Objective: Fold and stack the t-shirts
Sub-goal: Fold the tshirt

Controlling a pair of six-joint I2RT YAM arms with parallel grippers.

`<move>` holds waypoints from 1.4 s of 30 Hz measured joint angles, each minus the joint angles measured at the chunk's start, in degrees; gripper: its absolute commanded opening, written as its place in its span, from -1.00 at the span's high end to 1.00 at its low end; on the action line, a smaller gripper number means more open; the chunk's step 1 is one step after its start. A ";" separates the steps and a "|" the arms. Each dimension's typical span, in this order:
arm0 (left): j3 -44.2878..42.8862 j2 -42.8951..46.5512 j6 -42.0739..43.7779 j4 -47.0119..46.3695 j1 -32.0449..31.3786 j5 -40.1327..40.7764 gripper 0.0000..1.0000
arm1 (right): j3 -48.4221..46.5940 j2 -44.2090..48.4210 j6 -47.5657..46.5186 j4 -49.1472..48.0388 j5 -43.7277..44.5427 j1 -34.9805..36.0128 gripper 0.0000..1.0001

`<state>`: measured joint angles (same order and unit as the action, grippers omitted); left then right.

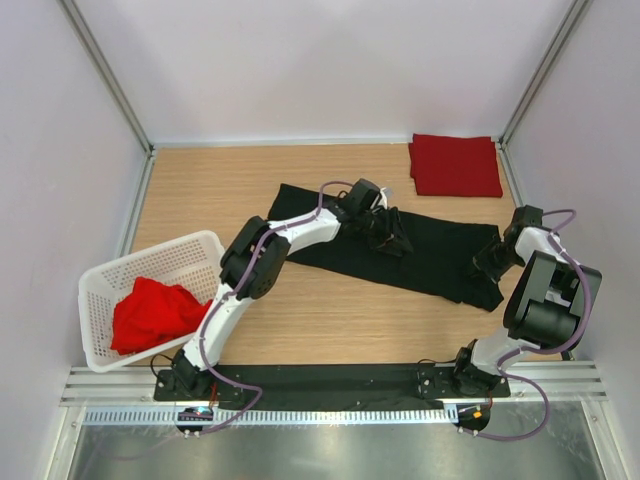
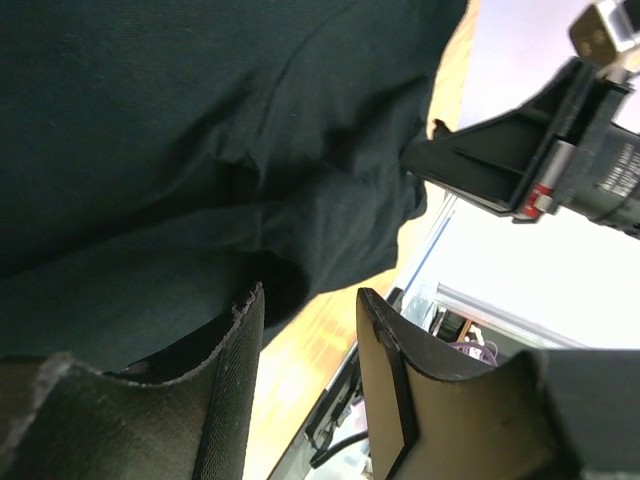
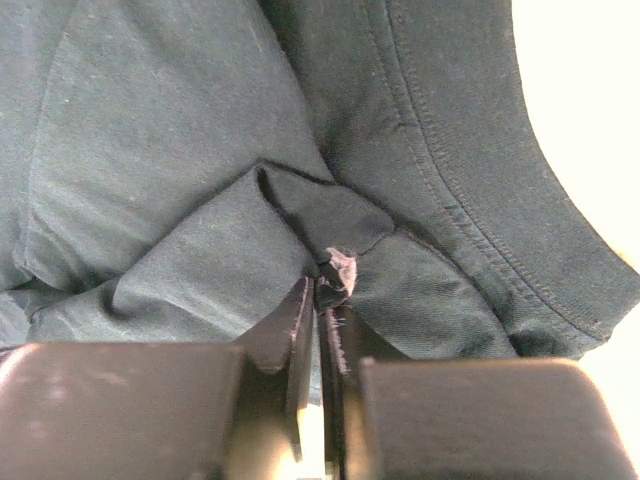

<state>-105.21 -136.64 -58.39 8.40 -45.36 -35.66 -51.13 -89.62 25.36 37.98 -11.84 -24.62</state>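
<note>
Top view: black shirt [image 1: 430, 250] spread flat on the table [image 1: 330, 320], slanting from upper centre down toward the right. Left gripper [image 1: 392, 238] just above its middle. Right gripper [image 1: 487, 264] at its right end, close to the lower right corner of the cloth. Folded red shirt [image 1: 455, 165] at upper right, apart from the black one. Basket [image 1: 150, 255] at lower left, crumpled red shirt [image 1: 155, 315] inside it.

Left wrist view: fingers [image 2: 235, 380] spread, bare wood showing in the gap, nothing caught between them. Black shirt filling the upper left, rumpled, its edge running just past the fingertips. Right gripper at upper right of frame, beside the cloth's edge.

Right wrist view: fingers [image 3: 290, 330] pressed almost together at bottom centre, pinching a small raised fold of black shirt. Stitched edge curving down the right side of the frame. Wrinkles fanning out to the left from the pinch.
</note>
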 measured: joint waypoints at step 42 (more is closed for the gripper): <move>-16.33 -7.26 6.05 20.24 0.50 6.01 0.15 | -9.62 -7.28 -0.66 0.66 3.17 -0.24 0.67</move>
<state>-121.54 -143.90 -52.34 28.64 -44.86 -29.65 -60.75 -96.90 24.71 38.63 -8.67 -24.86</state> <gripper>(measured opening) 0.395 0.128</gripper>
